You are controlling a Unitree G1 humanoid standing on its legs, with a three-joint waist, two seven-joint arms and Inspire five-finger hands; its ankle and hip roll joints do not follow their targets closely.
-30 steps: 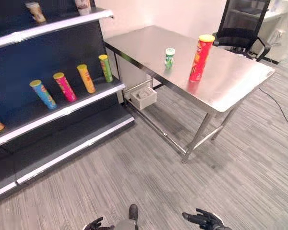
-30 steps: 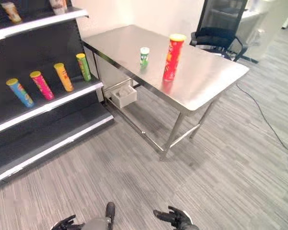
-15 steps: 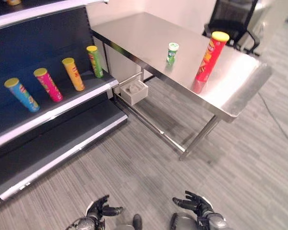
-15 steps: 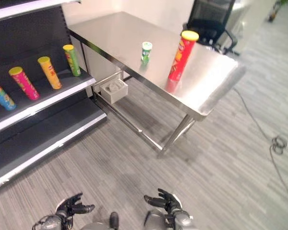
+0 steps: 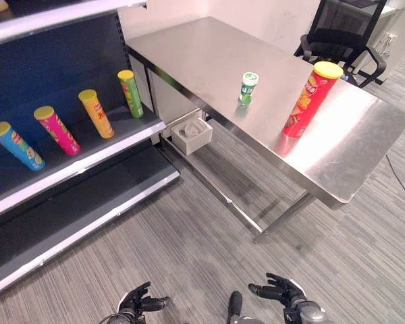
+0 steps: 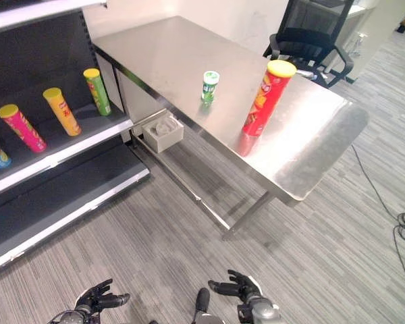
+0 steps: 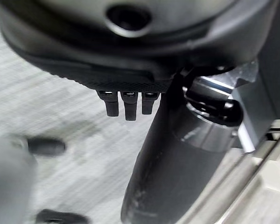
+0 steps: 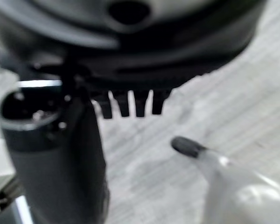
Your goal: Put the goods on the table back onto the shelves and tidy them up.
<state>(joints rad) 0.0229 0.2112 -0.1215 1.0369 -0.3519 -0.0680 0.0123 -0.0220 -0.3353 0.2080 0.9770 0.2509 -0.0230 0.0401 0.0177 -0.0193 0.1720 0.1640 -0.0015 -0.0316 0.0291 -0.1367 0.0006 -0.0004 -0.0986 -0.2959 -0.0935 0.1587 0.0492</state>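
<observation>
- A tall red can (image 5: 309,100) with a yellow lid stands upright on the steel worktop (image 5: 209,54), near the front edge and toward the right end.
- A small green can (image 5: 247,88) with a white lid stands upright near the middle of the worktop, apart from the red can and a little further from the front edge.
- The shelves (image 5: 74,162) stand just beside the left end of the worktop. On the middle shelf four cans stand upright in a row: a green can (image 5: 130,94) nearest the worktop, then an orange can (image 5: 96,114), a pink can (image 5: 57,130) and a blue can (image 5: 17,146).
- A small white box (image 5: 192,134) sits on the floor under the worktop, close to the shelves.
- A black office chair (image 5: 342,37) is behind the far right corner of the worktop.
- The left hand (image 5: 136,304) is low over the striped grey floor (image 5: 189,243), well apart from the worktop; its fingers are spread and relaxed and it holds nothing.
- The right hand (image 5: 283,294) is also low over the floor, with fingers spread loosely, and it is empty.
</observation>
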